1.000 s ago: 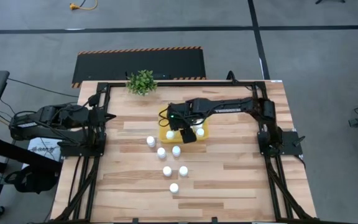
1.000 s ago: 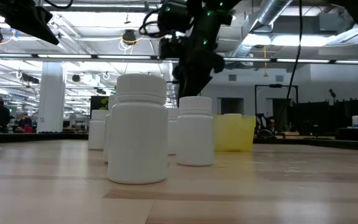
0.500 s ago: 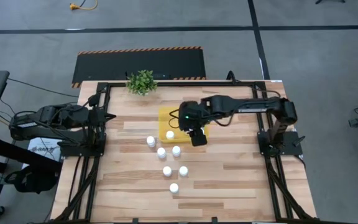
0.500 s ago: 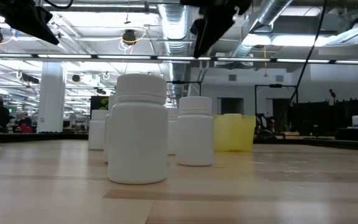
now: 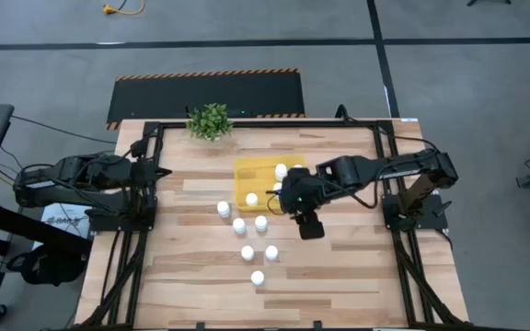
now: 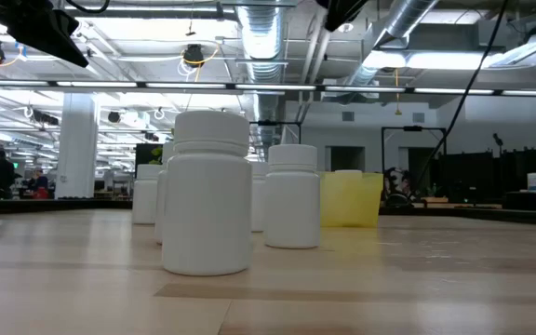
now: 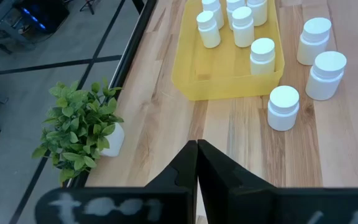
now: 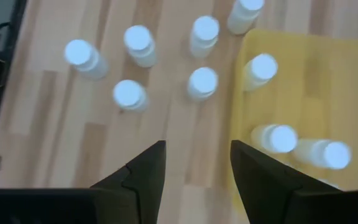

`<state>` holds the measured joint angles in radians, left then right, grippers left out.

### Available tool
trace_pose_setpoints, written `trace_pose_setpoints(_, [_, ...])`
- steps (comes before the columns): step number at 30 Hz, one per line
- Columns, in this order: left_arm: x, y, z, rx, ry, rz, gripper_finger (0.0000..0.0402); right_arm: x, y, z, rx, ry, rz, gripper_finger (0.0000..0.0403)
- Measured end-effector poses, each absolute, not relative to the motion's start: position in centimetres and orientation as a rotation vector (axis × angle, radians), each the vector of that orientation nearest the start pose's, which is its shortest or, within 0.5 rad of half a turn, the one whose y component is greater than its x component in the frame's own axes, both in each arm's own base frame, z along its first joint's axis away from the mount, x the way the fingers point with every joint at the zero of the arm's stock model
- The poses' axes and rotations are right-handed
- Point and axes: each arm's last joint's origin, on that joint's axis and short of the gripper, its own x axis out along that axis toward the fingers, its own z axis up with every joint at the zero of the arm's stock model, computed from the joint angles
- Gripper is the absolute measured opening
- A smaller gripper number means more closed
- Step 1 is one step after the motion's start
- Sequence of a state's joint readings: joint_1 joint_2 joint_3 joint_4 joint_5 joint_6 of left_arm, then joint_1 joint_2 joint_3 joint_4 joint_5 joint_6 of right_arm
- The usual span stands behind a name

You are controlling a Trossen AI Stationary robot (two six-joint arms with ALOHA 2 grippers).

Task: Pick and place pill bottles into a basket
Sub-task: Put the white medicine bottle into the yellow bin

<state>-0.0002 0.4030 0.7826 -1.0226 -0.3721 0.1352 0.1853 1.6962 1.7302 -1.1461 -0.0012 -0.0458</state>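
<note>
Fingers of the right gripper (image 5: 308,226) stand apart around nothing, hovering just beside the yellow basket (image 5: 243,171), where several pill bottles (image 7: 263,55) already stand, with six more (image 5: 261,222) loose on the table (image 5: 191,276). Each looks light, rigid and smooth-walled, so I'd pinch across the body below the cap, as it could tip easily

The left gripper (image 7: 196,155) waits closed and empty at the table's left edge

Smooth white plastic bottles (image 7: 283,107), wooden table (image 5: 339,267)

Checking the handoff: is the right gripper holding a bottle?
No, the right gripper is open with nothing between its fingers, and only bare table shows in the gap.
</note>
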Motion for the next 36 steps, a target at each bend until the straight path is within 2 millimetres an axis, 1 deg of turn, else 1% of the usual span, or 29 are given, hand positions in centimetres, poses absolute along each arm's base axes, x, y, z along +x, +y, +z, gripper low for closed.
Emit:
trace_pose_setpoints(7, [5.8, 1.1, 29.7, 0.249, 0.66, 0.316, 0.0, 32.2, 9.4, 34.5, -0.078, 1.153, 0.197, 0.017])
trace_pose_setpoints(10, [5.8, 1.1, 29.7, 0.249, 0.66, 0.316, 0.0, 31.9, 11.0, 33.6, -0.067, 1.158, 0.214, 0.0172])
trace_pose_setpoints(13, [5.8, 1.1, 29.7, 0.249, 0.66, 0.316, 0.0, 31.1, 12.5, 31.8, -0.04, 1.165, 0.22, 0.0176])
trace_pose_setpoints(15, [5.8, 1.1, 29.7, 0.249, 0.661, 0.316, 0.0, 30.8, 13.3, 30.8, -0.007, 1.116, 0.232, 0.018])
trace_pose_setpoints(17, [5.8, 1.1, 29.7, 0.249, 0.66, 0.316, 0.0, 30.1, 14.2, 29.0, 0.016, 1.114, 0.236, 0.0184])
trace_pose_setpoints(20, [5.8, 1.1, 29.7, 0.249, 0.661, 0.315, 0.0, 29.8, 15.3, 26.3, 0.056, 1.086, 0.245, 0.0192])
trace_pose_setpoints(24, [5.8, 1.0, 29.7, 0.249, 0.661, 0.315, 0.0, 29.4, 16.2, 23.5, 0.091, 1.055, 0.26, 0.0203])
trace_pose_setpoints(26, [5.8, 1.0, 29.7, 0.249, 0.66, 0.315, 0.0, 29.3, 16.3, 22.3, 0.104, 1.047, 0.241, 0.0208])
trace_pose_setpoints(28, [5.8, 1.0, 29.7, 0.249, 0.66, 0.315, 0.0, 29.2, 16.0, 21.5, 0.121, 1.043, 0.213, 0.0212])
trace_pose_setpoints(32, [5.8, 1.0, 29.7, 0.249, 0.66, 0.315, 0.0, 29.4, 14.9, 20.9, 0.148, 1.051, 0.157, 0.0213])
trace_pose_setpoints(36, [5.8, 1.0, 29.7, 0.249, 0.661, 0.315, 0.0, 30.0, 13.6, 20.7, 0.182, 1.054, 0.115, 0.0209])
